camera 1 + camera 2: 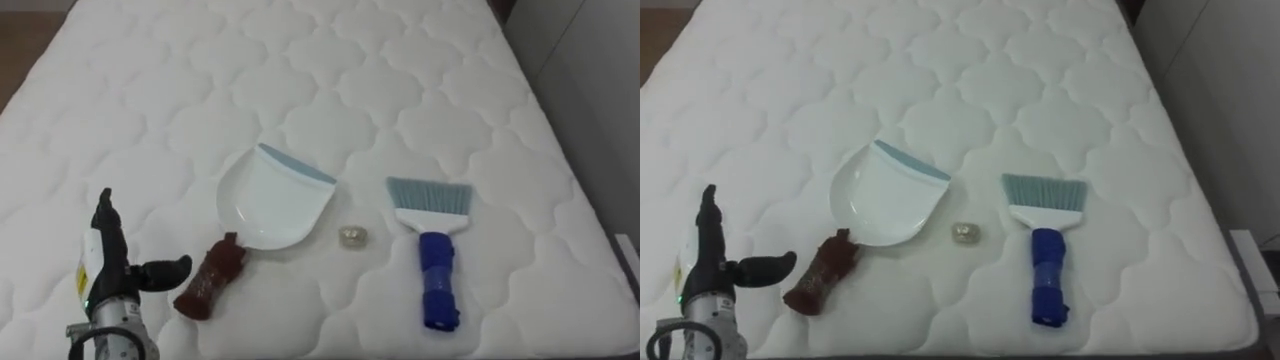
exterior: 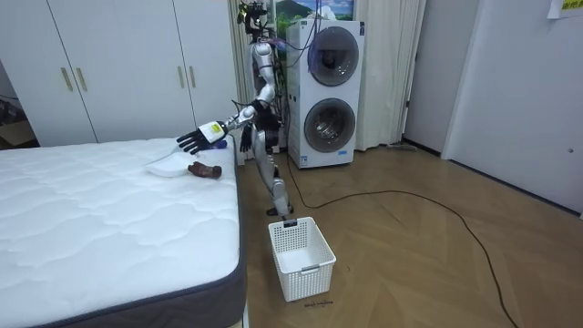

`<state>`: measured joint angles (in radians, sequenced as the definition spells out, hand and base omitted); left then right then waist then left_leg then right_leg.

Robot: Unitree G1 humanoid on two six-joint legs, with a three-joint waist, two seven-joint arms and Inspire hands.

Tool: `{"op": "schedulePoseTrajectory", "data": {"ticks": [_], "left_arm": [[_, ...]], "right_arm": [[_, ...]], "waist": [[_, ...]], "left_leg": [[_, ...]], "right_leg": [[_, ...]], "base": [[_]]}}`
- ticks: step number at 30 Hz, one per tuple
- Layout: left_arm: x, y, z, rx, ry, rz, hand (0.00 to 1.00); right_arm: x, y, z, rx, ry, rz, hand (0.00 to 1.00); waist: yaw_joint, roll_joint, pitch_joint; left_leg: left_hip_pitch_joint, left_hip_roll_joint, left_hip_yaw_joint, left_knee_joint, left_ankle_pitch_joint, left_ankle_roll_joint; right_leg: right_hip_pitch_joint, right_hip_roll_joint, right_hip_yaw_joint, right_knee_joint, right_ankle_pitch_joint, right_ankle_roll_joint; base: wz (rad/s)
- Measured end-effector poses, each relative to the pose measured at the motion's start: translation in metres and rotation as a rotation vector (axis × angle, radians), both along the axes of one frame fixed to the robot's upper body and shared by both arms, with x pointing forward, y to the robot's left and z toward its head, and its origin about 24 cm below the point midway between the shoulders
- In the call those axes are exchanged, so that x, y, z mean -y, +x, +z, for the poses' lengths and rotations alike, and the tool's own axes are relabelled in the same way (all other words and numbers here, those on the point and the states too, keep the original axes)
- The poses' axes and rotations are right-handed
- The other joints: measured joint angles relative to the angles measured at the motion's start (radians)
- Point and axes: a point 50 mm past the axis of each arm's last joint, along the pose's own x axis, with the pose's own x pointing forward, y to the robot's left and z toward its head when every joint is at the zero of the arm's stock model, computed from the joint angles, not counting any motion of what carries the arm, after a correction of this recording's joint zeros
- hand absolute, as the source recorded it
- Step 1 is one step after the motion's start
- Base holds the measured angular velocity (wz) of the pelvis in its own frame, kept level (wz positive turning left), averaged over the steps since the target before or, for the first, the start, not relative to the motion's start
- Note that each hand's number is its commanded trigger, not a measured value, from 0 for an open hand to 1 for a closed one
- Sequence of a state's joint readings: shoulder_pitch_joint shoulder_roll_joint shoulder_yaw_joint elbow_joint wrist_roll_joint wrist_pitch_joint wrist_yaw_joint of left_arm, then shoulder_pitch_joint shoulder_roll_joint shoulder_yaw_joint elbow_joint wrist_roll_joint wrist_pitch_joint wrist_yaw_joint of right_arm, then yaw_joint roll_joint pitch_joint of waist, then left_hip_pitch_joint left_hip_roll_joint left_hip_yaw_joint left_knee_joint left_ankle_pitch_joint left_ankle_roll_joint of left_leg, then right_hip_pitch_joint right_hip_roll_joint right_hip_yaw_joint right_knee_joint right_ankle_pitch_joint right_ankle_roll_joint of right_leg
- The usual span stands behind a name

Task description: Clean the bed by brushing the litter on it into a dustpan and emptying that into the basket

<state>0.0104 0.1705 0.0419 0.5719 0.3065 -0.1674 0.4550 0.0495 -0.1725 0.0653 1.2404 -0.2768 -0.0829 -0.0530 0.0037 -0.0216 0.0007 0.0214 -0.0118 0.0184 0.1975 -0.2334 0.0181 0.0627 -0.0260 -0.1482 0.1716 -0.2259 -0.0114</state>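
Hovers at the bed's (image 1: pixel 400 80) near edge with the left hand (image 1: pixel 106 272) wide and empty: fingers straight, thumb out toward the dustpan (image 1: pixel 272 205) handle (image 1: pixel 212 278), just beside it, not touching. Dustpan flat a little in from that near edge, mouth toward the far edge; scrap (image 1: pixel 353 236) just off its right side, between dustpan and brush (image 1: pixel 432 255), brush nearer the right edge.

Likely slips:
- Closing from this side angle may knock the handle sideways, swing the dustpan into the scrap and flick it away.
- Gripping the handle's tip may let the dustpan tilt or drop.
- Sweeping before turning the mouth toward the scrap only pushes it across the quilting, perhaps into a dip or over the near edge.
- Carrying to the basket (image 2: pixel 301 260) on the floor, well apart, may spill a loose scrap.
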Motion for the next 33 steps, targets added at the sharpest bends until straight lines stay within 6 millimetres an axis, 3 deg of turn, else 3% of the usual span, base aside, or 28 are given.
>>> {"op": "schedulePoseTrajectory", "data": {"ticks": [6, 10, 11, 12, 13, 14, 15, 16, 17, 18, 19, 21, 25, 33], "left_arm": [[0.013, 0.006, -0.011, -0.073, -0.012, -0.072, 0.00], [0.019, 0.013, -0.012, -0.087, -0.019, -0.108, 0.00], [0.019, 0.014, -0.013, -0.094, -0.025, -0.106, 0.00], [0.020, 0.013, -0.015, -0.103, -0.040, -0.104, 0.00], [0.014, 0.013, -0.015, -0.106, -0.030, -0.093, 0.00], [0.011, 0.014, -0.014, -0.111, -0.022, -0.088, 0.00], [0.016, 0.018, -0.016, -0.128, -0.024, -0.117, 0.00], [0.019, 0.021, -0.016, -0.129, -0.026, -0.132, 0.00], [0.025, 0.028, -0.012, -0.114, -0.033, -0.157, 0.00], [0.029, 0.035, -0.007, -0.095, -0.029, -0.177, 0.00], [0.031, 0.039, -0.005, -0.085, -0.022, -0.191, 0.00], [0.032, 0.038, -0.006, -0.092, -0.018, -0.197, 0.00], [0.027, 0.031, -0.017, -0.147, -0.037, -0.166, 0.00], [0.022, 0.024, -0.028, -0.201, -0.101, -0.094, 0.00]], "right_arm": [[-0.003, 0.013, 0.001, 0.034, 0.025, -0.023, 0.00], [-0.004, 0.019, 0.002, 0.048, 0.026, -0.019, 0.00], [-0.003, 0.021, 0.003, 0.055, 0.025, -0.021, 0.00], [-0.003, 0.028, 0.005, 0.082, 0.022, -0.030, 0.00], [-0.005, 0.042, 0.008, 0.124, 0.021, -0.009, 0.00], [-0.004, 0.049, 0.011, 0.145, 0.012, 0.009, 0.00], [-0.003, 0.049, 0.012, 0.149, -0.006, 0.028, 0.00], [-0.002, 0.047, 0.011, 0.140, -0.010, 0.024, 0.00], [-0.001, 0.042, 0.009, 0.114, -0.018, 0.016, 0.00], [0.000, 0.035, 0.007, 0.087, -0.021, 0.013, 0.00], [-0.003, 0.027, 0.004, 0.057, -0.014, 0.020, 0.00], [-0.004, 0.024, 0.003, 0.043, -0.006, 0.019, 0.00], [-0.005, 0.033, 0.005, 0.054, 0.001, 0.003, 0.00], [-0.002, 0.038, 0.006, 0.055, 0.009, -0.030, 0.00]], "waist": [[-0.003, 0.005, 0.0036], [-0.030, 0.005, 0.0075], [-0.027, 0.010, 0.0094], [-0.023, 0.026, 0.0187], [-0.029, 0.022, 0.0179], [-0.040, 0.025, 0.0190], [-0.080, 0.032, 0.0175], [-0.087, 0.031, 0.0177], [-0.091, 0.029, 0.0197], [-0.095, 0.027, 0.0211], [-0.092, 0.018, 0.0201], [-0.079, 0.016, 0.0187], [-0.064, 0.019, 0.0205], [-0.079, 0.027, 0.0263]], "left_leg": [[-0.018, 0.000, -0.005, 0.000, 0.000, 0.000], [-0.044, 0.008, -0.044, -0.001, 0.003, 0.002], [-0.043, 0.014, -0.064, -0.004, 0.006, 0.003], [-0.041, 0.032, -0.166, -0.010, 0.008, 0.002], [-0.067, 0.040, -0.207, 0.003, 0.006, -0.001], [-0.087, 0.045, -0.210, 0.015, 0.000, -0.012], [-0.111, 0.050, -0.171, 0.020, 0.006, -0.044], [-0.113, 0.053, -0.137, 0.012, 0.010, -0.050], [-0.121, 0.059, -0.074, -0.011, 0.020, -0.060], [-0.154, 0.065, -0.029, -0.036, 0.041, -0.046], [-0.167, 0.068, 0.016, -0.028, 0.070, -0.028], [-0.149, 0.063, 0.047, -0.029, 0.073, -0.024], [-0.149, 0.048, 0.046, -0.026, 0.072, -0.022], [-0.172, 0.037, 0.045, 0.008, 0.075, -0.015]], "right_leg": [[-0.020, 0.000, 0.003, 0.000, 0.005, 0.000], [-0.071, 0.001, -0.016, 0.034, 0.005, 0.001], [-0.095, 0.003, -0.024, 0.071, 0.004, 0.001], [-0.168, 0.022, -0.032, 0.127, -0.008, -0.005], [-0.239, 0.044, -0.015, 0.018, 0.046, -0.048], [-0.253, 0.046, -0.031, 0.004, 0.137, -0.061], [-0.251, 0.043, -0.064, -0.002, 0.162, -0.057], [-0.251, 0.042, -0.060, -0.001, 0.162, -0.057], [-0.246, 0.043, -0.022, -0.003, 0.161, -0.057], [-0.246, 0.042, 0.024, -0.004, 0.161, -0.056], [-0.245, 0.037, 0.040, 0.001, 0.159, -0.047], [-0.240, 0.035, 0.033, 0.000, 0.157, -0.039], [-0.237, 0.022, -0.020, -0.006, 0.155, -0.036], [-0.245, 0.012, -0.025, 0.007, 0.146, -0.033]], "base": [[-0.04], [0.06], [-0.55], [-0.94], [-0.90], [-0.31], [0.22], [0.33], [0.26], [0.35], [0.33], [0.02], [-0.13], [0.05]]}}
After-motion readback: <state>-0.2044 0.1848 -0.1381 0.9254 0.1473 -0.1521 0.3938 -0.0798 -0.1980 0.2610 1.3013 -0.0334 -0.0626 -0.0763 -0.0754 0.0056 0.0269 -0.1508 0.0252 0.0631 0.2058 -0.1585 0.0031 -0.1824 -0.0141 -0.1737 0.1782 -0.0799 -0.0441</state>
